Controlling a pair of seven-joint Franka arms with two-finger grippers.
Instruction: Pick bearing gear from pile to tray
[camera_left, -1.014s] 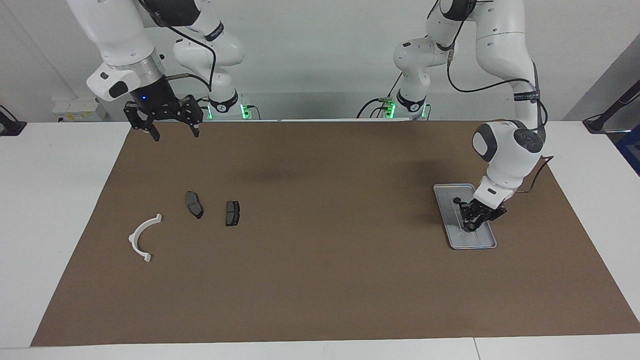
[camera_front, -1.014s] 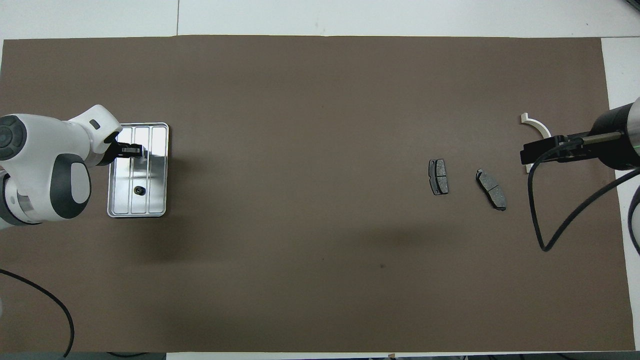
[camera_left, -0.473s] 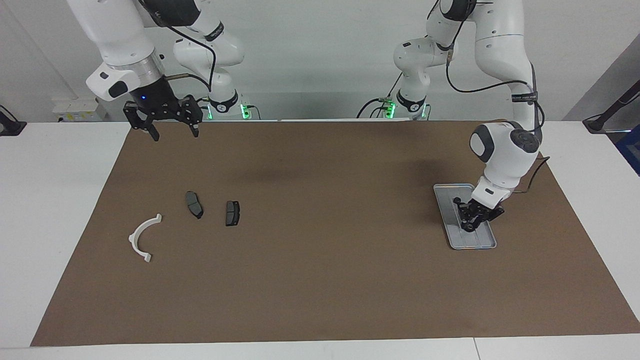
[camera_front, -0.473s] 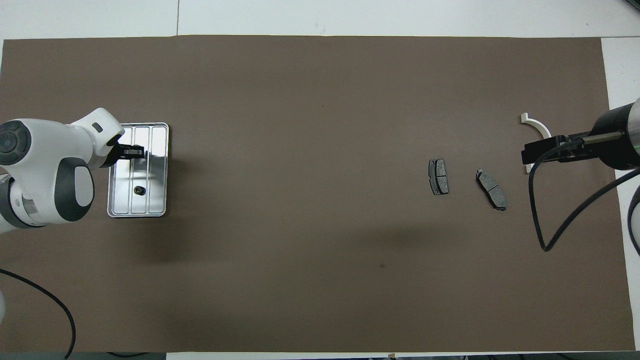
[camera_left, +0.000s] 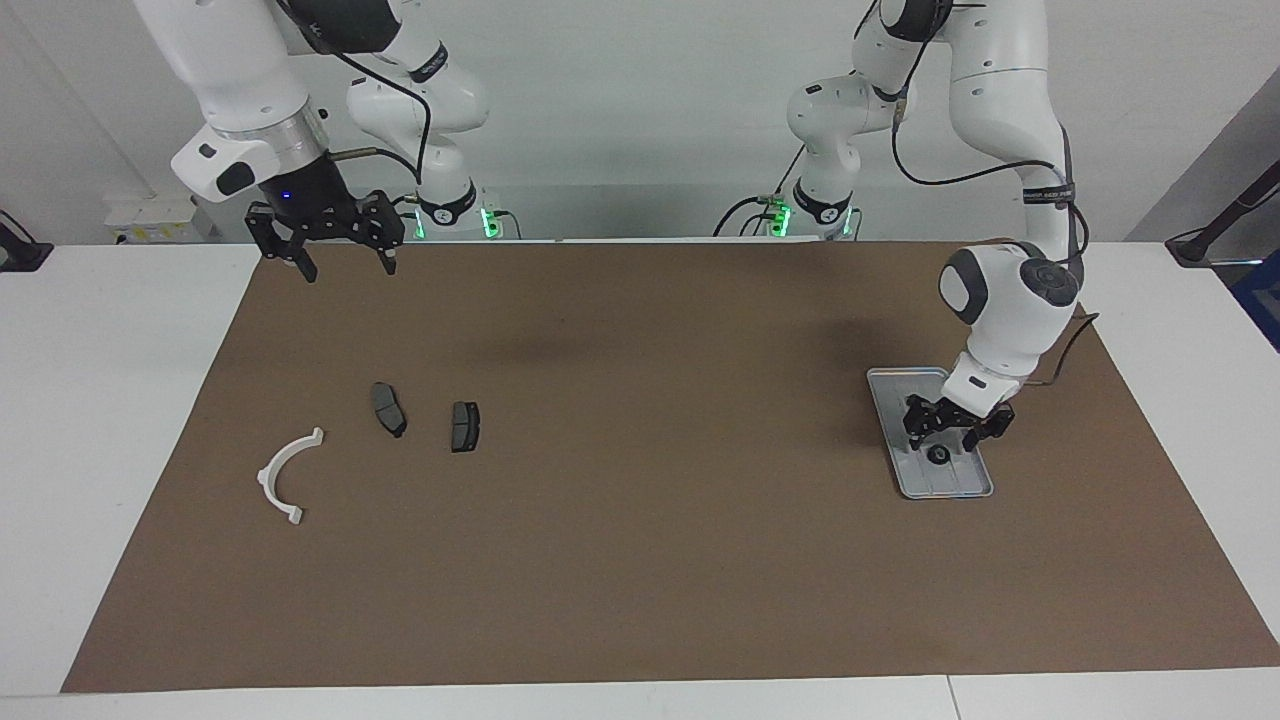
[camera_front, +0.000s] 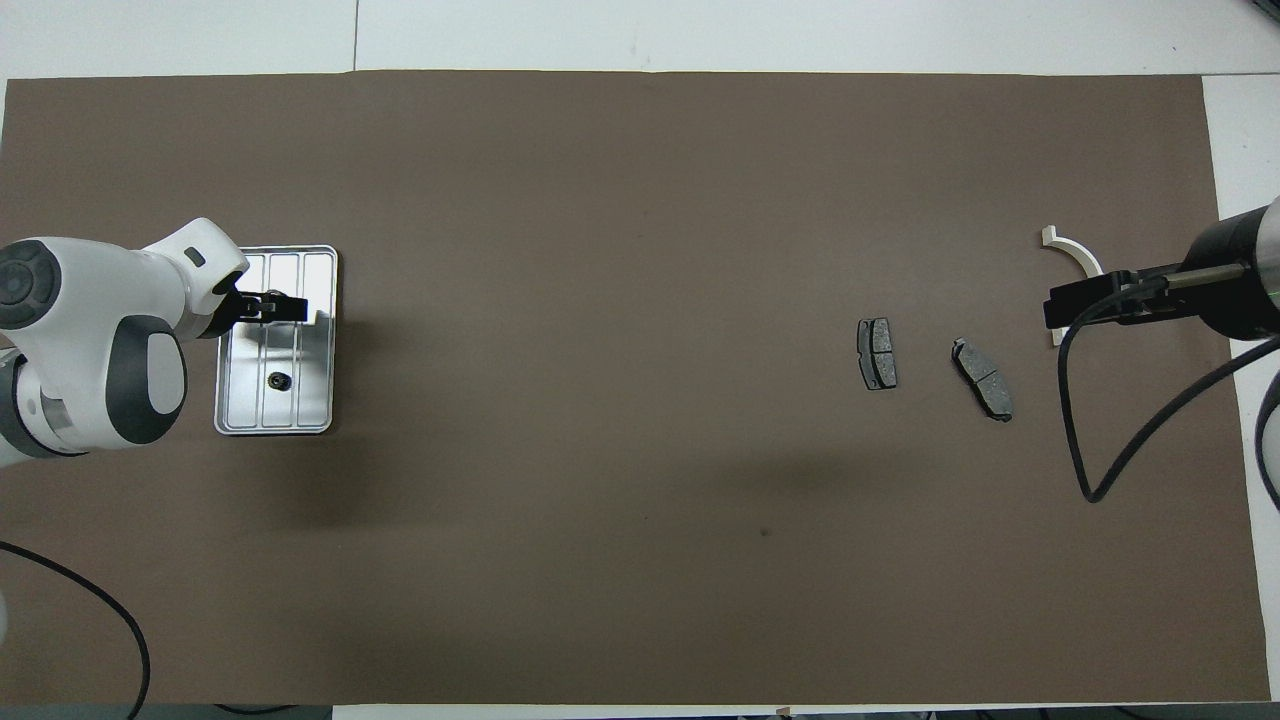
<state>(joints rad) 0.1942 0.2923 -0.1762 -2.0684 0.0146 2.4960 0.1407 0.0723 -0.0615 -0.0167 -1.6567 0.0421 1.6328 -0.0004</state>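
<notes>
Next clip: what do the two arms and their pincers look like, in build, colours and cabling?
Both arms are glossy white with rounded joints and dark grey caps. The left pincer is black with thin linked fingers. The right pincer is black too, on a silver ring and black wrist showing a small blue light. Black cables loop along both arms. Green lights glow at both bases.

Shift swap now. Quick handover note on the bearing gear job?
Left gripper: open, empty, low over the tray.
Right gripper: open, empty, waiting raised at its own end of the mat.
Done: two small black bearing gears lie in the tray.
Pile: white arc bracket and two brake pads on the mat; no other gear visible.
Left: retract the left arm.
</notes>
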